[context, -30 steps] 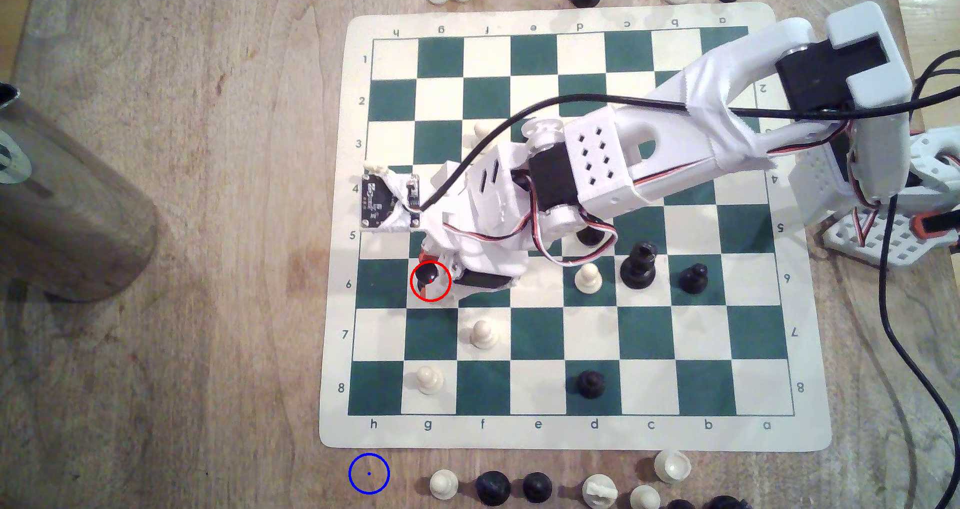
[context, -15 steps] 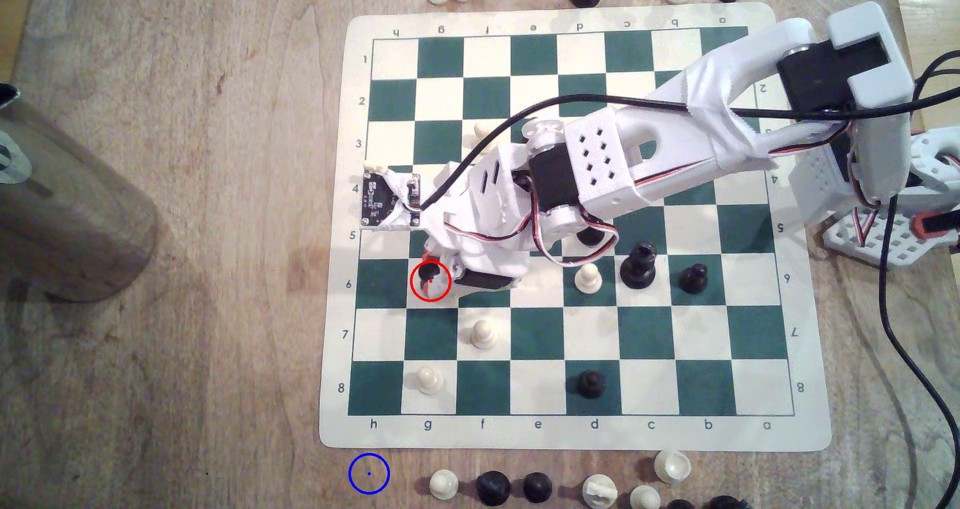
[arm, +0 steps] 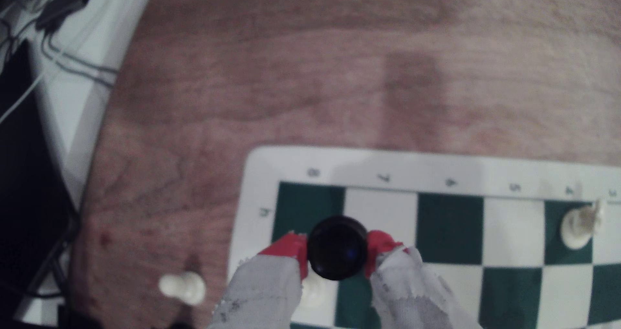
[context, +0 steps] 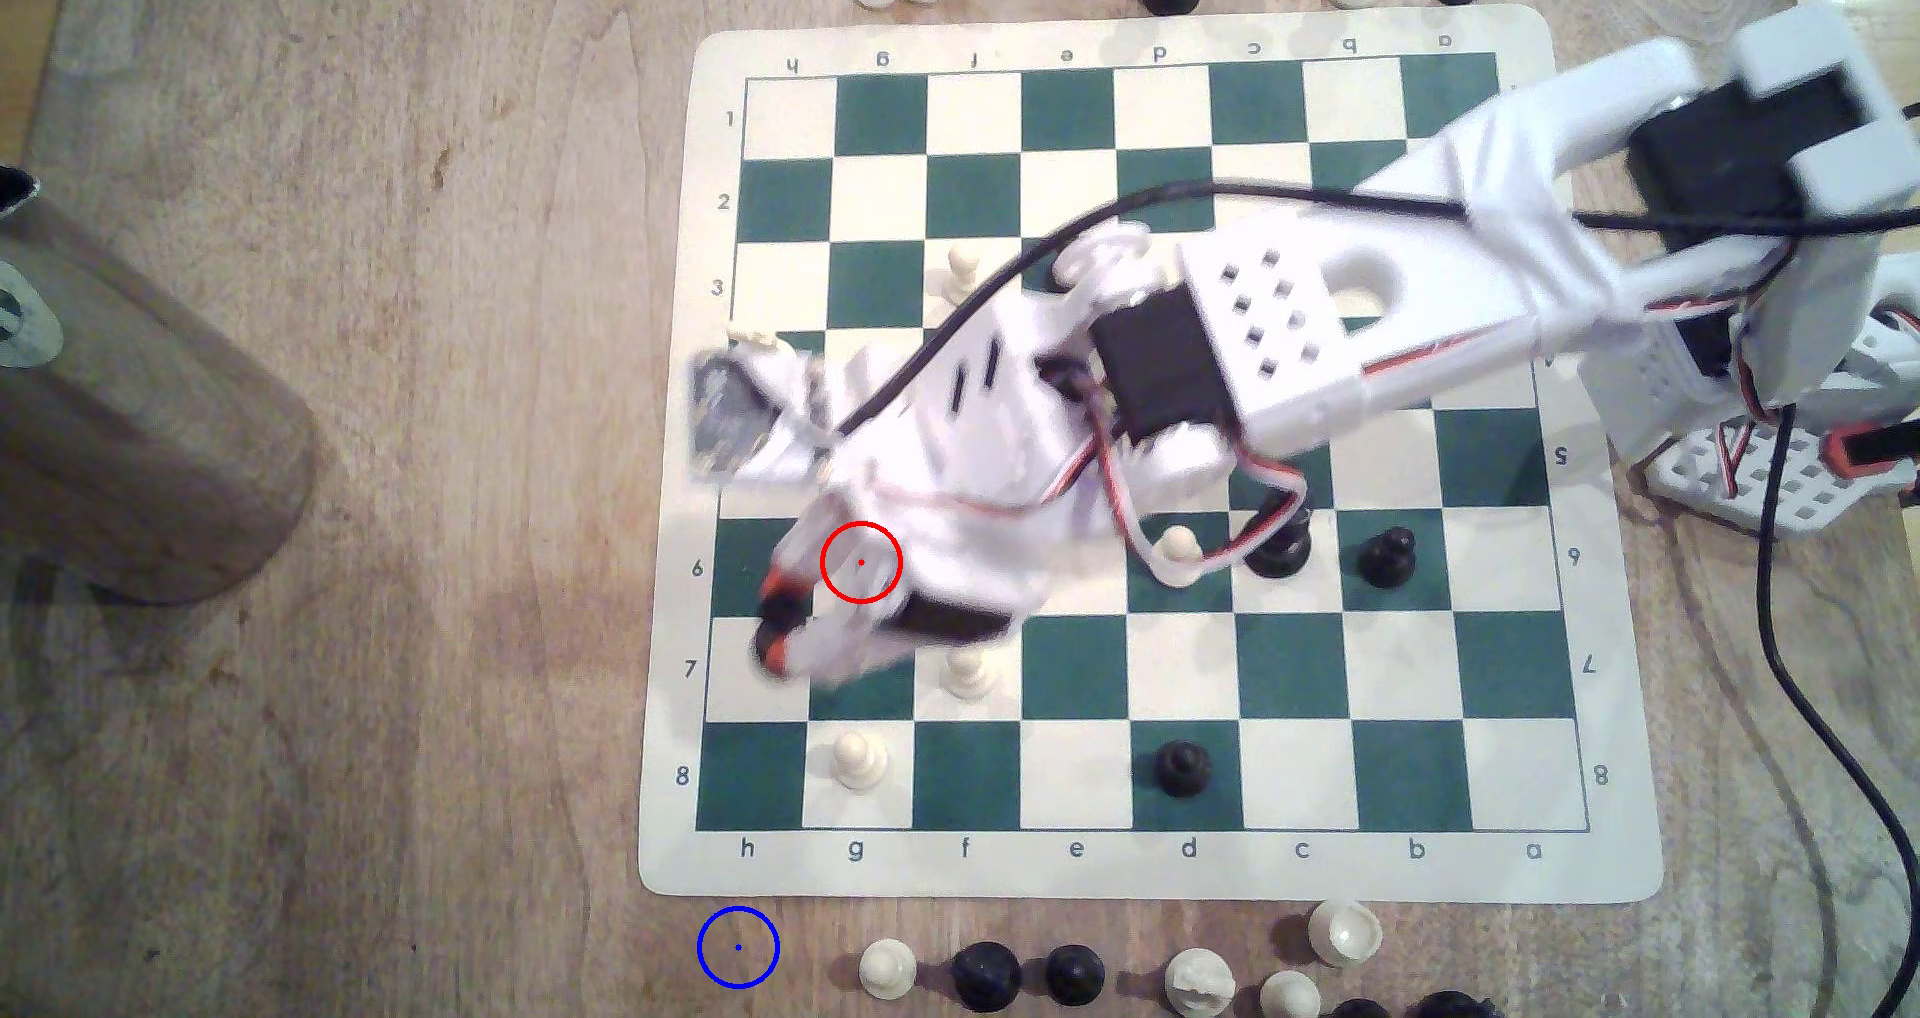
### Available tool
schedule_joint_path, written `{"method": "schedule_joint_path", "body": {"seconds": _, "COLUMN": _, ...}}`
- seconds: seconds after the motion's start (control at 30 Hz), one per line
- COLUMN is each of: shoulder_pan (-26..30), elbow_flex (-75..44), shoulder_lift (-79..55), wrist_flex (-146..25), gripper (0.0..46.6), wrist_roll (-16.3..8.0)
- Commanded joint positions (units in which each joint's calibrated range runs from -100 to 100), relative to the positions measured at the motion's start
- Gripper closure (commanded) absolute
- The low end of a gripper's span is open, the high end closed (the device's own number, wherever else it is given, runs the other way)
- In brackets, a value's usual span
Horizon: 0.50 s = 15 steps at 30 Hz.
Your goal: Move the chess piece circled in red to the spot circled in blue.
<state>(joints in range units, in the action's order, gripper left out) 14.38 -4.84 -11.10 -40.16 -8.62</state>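
The pincer point(arm: 337, 250) is clamped on the black chess piece point(arm: 337, 248), its red fingertips point(arm: 289, 245) pressing both sides. In the exterior view the piece point(context: 781, 613) hangs at the board's point(context: 1143, 867) left edge, well above the blue ring point(context: 738, 946) at lower centre on the tabletop point(context: 364, 769).

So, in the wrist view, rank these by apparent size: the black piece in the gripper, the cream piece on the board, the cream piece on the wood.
1. Black piece, largest, though nearest the camera.
2. Cream piece on the board and cream piece on the wood: too alike to rank.
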Motion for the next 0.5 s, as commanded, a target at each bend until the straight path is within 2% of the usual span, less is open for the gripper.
{"method": "schedule_joint_path", "body": {"seconds": 0.0, "shoulder_pan": 2.1, "elbow_flex": -14.1, "shoulder_lift": -4.1, "wrist_flex": -1.0, "gripper": 46.4, "wrist_roll": 0.0}}
{"method": "schedule_joint_path", "body": {"seconds": 0.47, "shoulder_pan": 5.4, "elbow_flex": -33.3, "shoulder_lift": -19.1, "wrist_flex": -1.0, "gripper": 46.4, "wrist_roll": -0.9}}
